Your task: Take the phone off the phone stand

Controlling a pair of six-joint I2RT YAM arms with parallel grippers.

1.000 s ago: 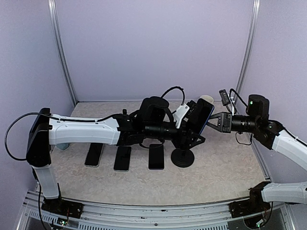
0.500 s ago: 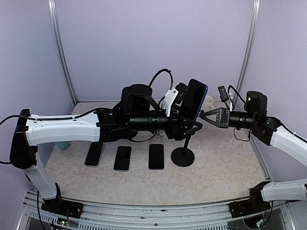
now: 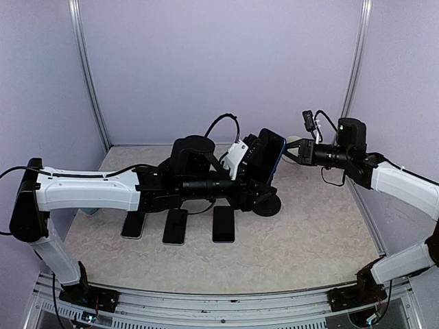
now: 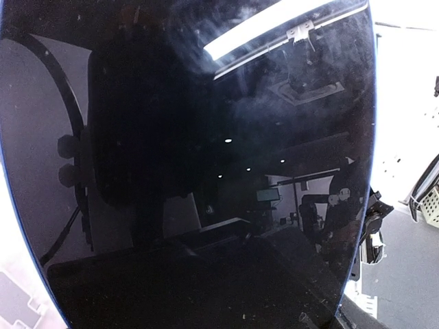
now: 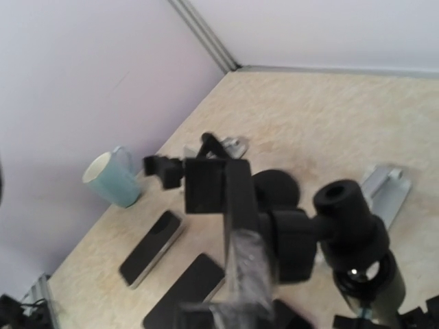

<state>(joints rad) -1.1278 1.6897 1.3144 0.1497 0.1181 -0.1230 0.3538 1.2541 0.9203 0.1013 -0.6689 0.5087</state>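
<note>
Ok, far to the left of the left gripper (image 3: 257, 179) we see a teal mug (image 5: 112, 179) on the table (image 3: 309, 233). Three spare phones (image 3: 175, 226) lie flat in a row under that arm, just behind and below the gripper. The left gripper is right up against the phone (image 3: 269, 155). Dark glass fills its wrist view and hides the fingers, but the phone is clamped. The phone is held tilted in the left gripper, and the stand's round base rests on the table just below the gripper tip. Further right, the right gripper (image 3: 291, 152) points at the phone's back, just beside it. We cannot tell whether it touches, but its jaws are nearly closed. Its wrist view shows the stand's clamp (image 5: 212, 185) and ball joint (image 5: 343, 199) from behind.
</note>
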